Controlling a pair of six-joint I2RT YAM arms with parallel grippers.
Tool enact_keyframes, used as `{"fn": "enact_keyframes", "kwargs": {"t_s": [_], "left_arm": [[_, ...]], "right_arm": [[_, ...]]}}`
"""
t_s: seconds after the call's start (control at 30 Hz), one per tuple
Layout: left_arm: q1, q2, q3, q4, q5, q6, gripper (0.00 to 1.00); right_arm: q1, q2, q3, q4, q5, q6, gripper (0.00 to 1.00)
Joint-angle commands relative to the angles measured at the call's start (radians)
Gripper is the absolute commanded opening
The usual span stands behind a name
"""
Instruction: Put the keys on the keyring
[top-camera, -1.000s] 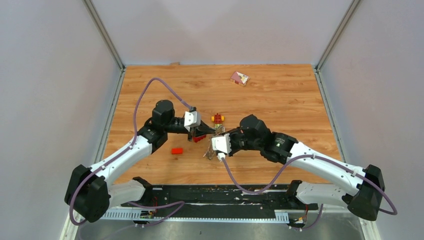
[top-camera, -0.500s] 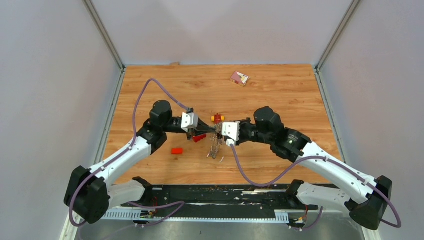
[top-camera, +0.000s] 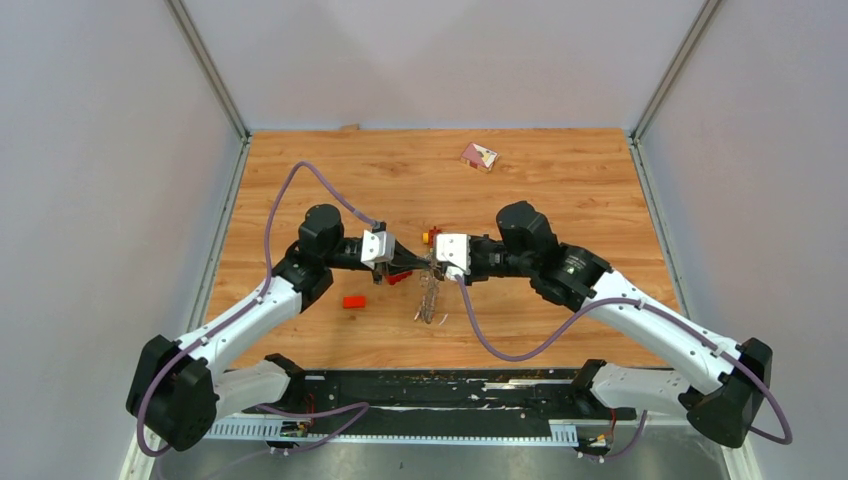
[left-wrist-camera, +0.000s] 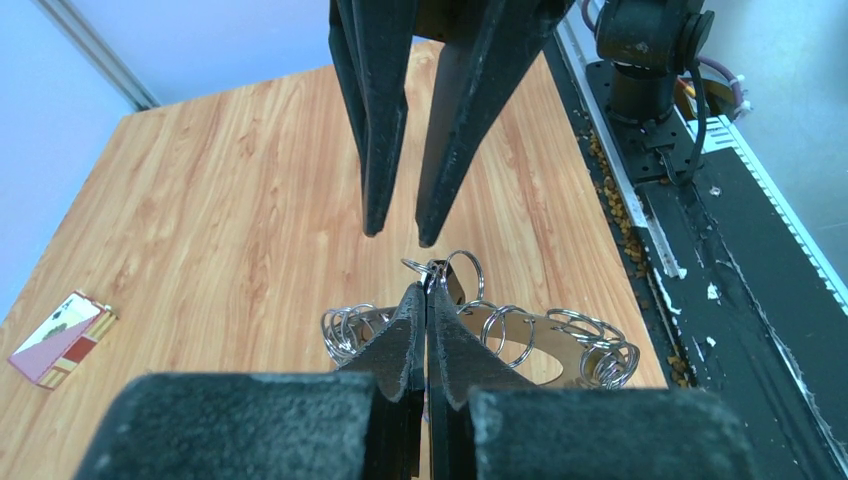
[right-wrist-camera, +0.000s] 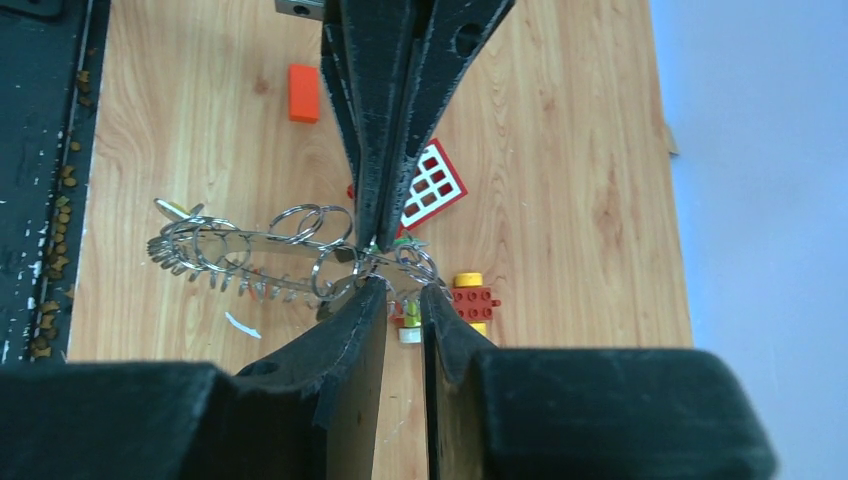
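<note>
The large thin silver metal keyring (right-wrist-camera: 255, 243) hangs in the air over the middle of the light-brown wooden table (top-camera: 560, 200), seen edge-on from above and as a flat band in the wrist views. It is strung along its rim with many small silver split rings (left-wrist-camera: 605, 350); whether keys hang among them cannot be told. The left gripper (left-wrist-camera: 427, 292) is clamped tight, its two black fingers pressed together on the top of the keyring where a few of the small rings bunch, and the keyring dangles from that pinch. The right gripper (right-wrist-camera: 403, 290) faces it tip to tip from the other side, its fingers a narrow gap apart and just beside the same bunch of rings, with nothing pinched between them. On the table below, just beyond the grippers' tips, lies a flat red plastic window piece with a white lattice (right-wrist-camera: 437, 185). A small red-and-yellow toy brick (right-wrist-camera: 472, 299) stands near it. An orange-red plastic brick (right-wrist-camera: 303, 92) lies apart towards the left arm. Well away, near the far edge of the table, rests a small pink-and-white packet (top-camera: 479, 156).
</note>
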Motion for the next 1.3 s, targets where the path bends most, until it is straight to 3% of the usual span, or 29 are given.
{"fn": "enact_keyframes", "kwargs": {"t_s": [0.0, 0.4, 0.9, 1.27], "left_arm": [[-0.004, -0.034, 0.008, 0.089, 0.007, -0.015, 0.0], [-0.005, -0.037, 0.002, 0.098, 0.004, -0.027, 0.0], [-0.004, -0.038, -0.046, 0.265, -0.045, -0.15, 0.0], [-0.005, -0.035, -0.065, 0.299, -0.061, -0.166, 0.0]], "right_arm": [[-0.006, 0.008, 0.031, -0.01, -0.07, 0.025, 0.19], [-0.011, 0.042, 0.029, -0.008, -0.098, 0.04, 0.19], [-0.011, 0.069, 0.03, 0.003, -0.09, 0.065, 0.17], [-0.012, 0.095, 0.046, 0.014, -0.091, 0.11, 0.16]]}}
